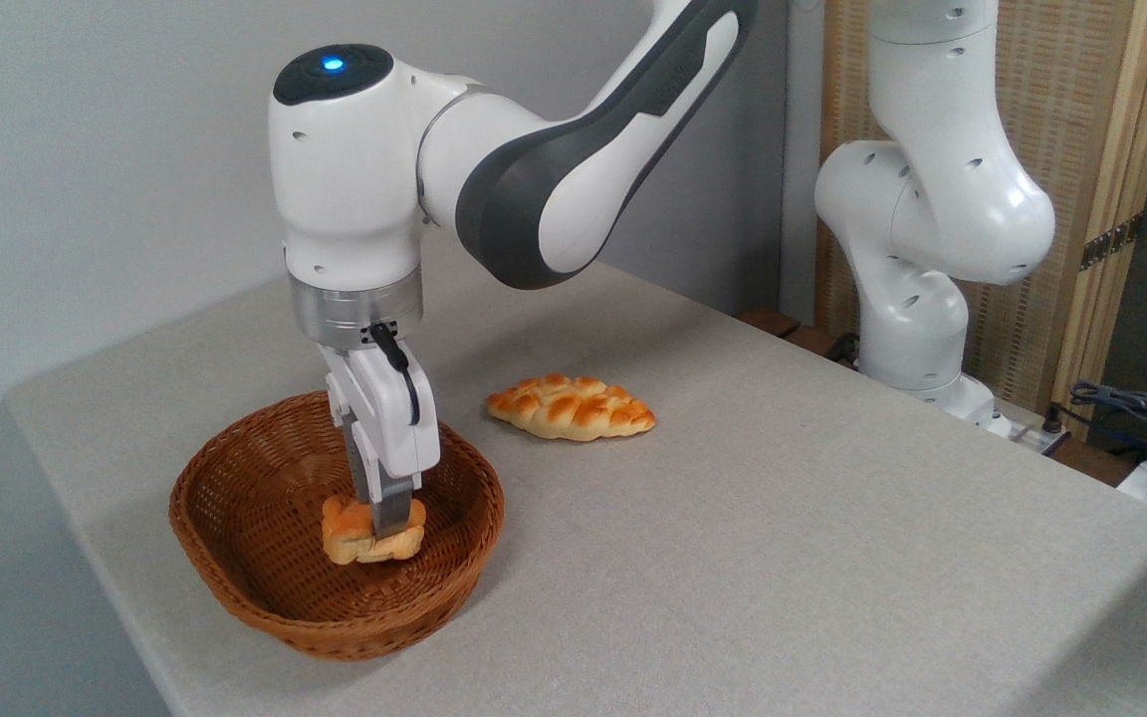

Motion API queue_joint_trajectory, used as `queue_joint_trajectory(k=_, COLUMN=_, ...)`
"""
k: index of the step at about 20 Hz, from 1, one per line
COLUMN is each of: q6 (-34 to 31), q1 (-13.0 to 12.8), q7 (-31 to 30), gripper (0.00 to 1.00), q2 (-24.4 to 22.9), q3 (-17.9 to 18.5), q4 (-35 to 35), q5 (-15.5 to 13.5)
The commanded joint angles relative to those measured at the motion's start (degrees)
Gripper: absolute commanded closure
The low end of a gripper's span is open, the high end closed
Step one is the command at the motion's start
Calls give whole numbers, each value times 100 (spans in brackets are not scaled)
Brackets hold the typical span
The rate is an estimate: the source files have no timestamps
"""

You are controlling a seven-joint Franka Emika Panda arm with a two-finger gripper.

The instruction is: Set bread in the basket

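Observation:
The bread (359,538), a small golden knotted roll with a pale underside, is down inside the basket (235,558), an oval brown wicker one at the table's front left. My gripper (386,530) points straight down into the basket and is starting to open on the bread, one grey finger crossing the roll's front. Whether the roll rests on the basket floor or hangs just above it is not clear. The far finger is hidden behind the roll.
A longer braided oval loaf (572,406) lies on the grey table (783,538) to the right of the basket and behind it. The arm's white base (917,329) stands at the table's back right. Cables (1131,408) lie at the far right edge.

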Motion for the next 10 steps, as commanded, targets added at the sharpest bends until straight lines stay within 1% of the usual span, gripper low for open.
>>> queue_joint_trajectory(k=1, q6=-38, q1=-3, q7=-45, gripper=0, q2=-82, q3=15, q4=17, q5=-74)
queue_joint_trajectory(k=4, q6=-46, q1=5, q7=-54, gripper=0, q2=-117, q3=15, q4=35, q5=-66)
queue_joint_trajectory(k=6, q6=-151, q1=23, q7=-89, gripper=0, q2=-310, q3=24, q4=35, q5=-66)
queue_joint_trajectory(k=8, q6=-615, q1=32, q7=-176, gripper=0, q2=-670, q3=50, q4=61, q5=-66)
queue_joint_trajectory(k=10, q6=-1387, q1=75, q7=-474, gripper=0, q2=-925, q3=77, q4=323, q5=-5)
